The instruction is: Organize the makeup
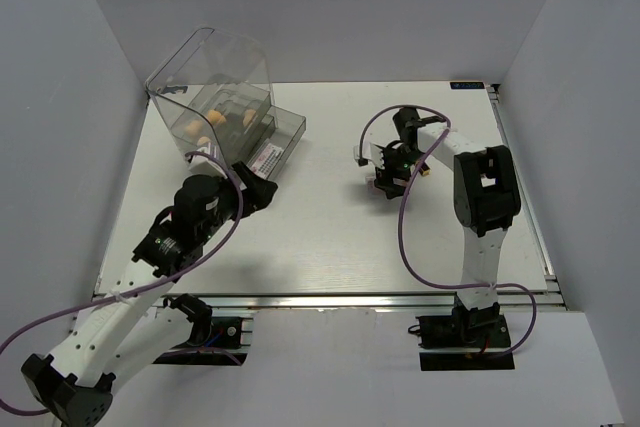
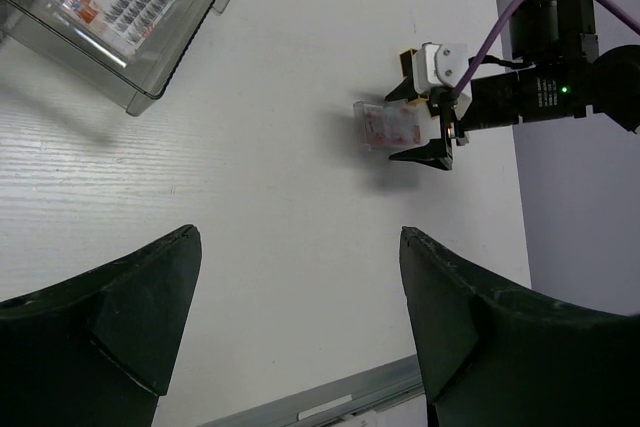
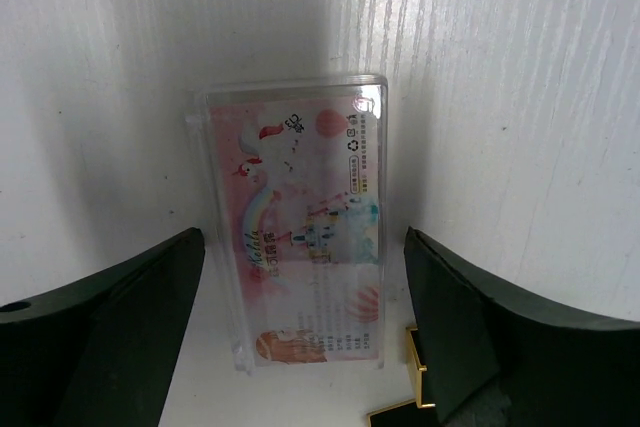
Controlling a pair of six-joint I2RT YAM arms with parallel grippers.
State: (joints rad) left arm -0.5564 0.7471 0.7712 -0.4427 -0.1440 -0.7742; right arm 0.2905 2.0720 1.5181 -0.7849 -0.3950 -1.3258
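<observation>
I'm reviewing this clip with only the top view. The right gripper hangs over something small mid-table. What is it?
Observer: A flat clear palette with a pink printed insert, lying on the table.
Operator: Is it gripped yet?
Observer: No. The right wrist view shows the right gripper open, its fingers on either side of the palette with gaps showing.
Operator: And the left gripper? I can't read it from above.
Observer: The left gripper is open, with only bare table between its fingers.
</observation>
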